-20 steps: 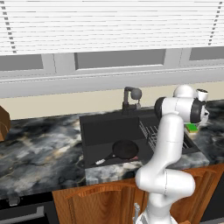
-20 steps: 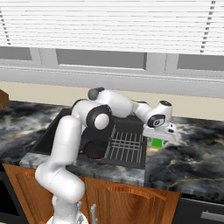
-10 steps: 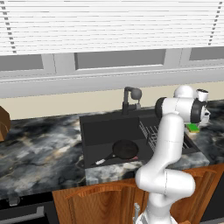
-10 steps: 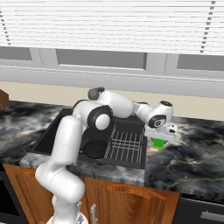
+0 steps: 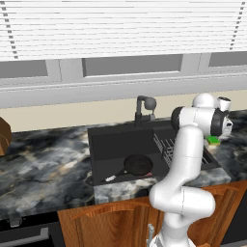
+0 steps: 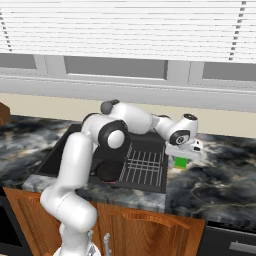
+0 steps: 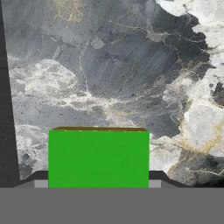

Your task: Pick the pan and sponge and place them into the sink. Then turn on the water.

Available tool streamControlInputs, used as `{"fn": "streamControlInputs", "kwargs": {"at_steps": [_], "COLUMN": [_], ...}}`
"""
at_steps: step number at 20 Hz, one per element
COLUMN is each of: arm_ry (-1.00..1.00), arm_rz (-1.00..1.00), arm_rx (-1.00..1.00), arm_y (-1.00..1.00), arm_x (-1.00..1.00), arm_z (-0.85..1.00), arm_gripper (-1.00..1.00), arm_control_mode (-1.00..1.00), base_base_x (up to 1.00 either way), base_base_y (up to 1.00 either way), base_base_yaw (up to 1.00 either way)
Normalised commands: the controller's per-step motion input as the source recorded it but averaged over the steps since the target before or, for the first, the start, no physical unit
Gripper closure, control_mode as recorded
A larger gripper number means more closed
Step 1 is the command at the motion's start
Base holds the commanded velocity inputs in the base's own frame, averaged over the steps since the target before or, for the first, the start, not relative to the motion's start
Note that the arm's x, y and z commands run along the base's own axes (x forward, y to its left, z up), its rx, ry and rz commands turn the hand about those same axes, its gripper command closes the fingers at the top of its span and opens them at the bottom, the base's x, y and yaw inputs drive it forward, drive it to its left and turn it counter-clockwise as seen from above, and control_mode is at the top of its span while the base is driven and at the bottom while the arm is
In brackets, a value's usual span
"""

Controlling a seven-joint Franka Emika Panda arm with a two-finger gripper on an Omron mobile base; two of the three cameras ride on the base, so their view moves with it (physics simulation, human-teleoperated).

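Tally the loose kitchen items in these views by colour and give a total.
Black: 1, the pan lying in the sink.
Green: 1, the sponge on the counter between the fingertips of the gripper.
Total: 2.

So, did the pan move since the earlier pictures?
No. The pan lies at the same spot in the sink, in front of the faucet, beside the rack.
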Motion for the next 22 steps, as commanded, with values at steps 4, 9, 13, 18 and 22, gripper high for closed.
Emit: {"fn": "streamControlInputs", "kwargs": {"at_steps": [4,9,13,18,22], "arm_ry": [-0.04,-0.08,-0.08,-0.06,-0.03], "arm_rz": [-0.01,0.00,0.00,0.00,0.00], "arm_rx": [0.00,-0.03,-0.07,-0.06,-0.04], "arm_y": [0.12,0.20,0.38,0.57,0.62], "arm_x": [-0.17,-0.31,-0.35,-0.22,-0.14], "arm_z": [0.62,0.56,0.33,0.20,0.14], "arm_gripper": [1.00,1.00,1.00,1.00,1.00], "arm_control_mode": [-1.00,-1.00,-1.00,-1.00,-1.00], "base_base_x": [0.00,0.00,0.00,0.00,0.00], "base_base_y": [0.00,0.00,0.00,0.00,0.00], "base_base_yaw": [0.00,0.00,0.00,0.00,0.00]}}
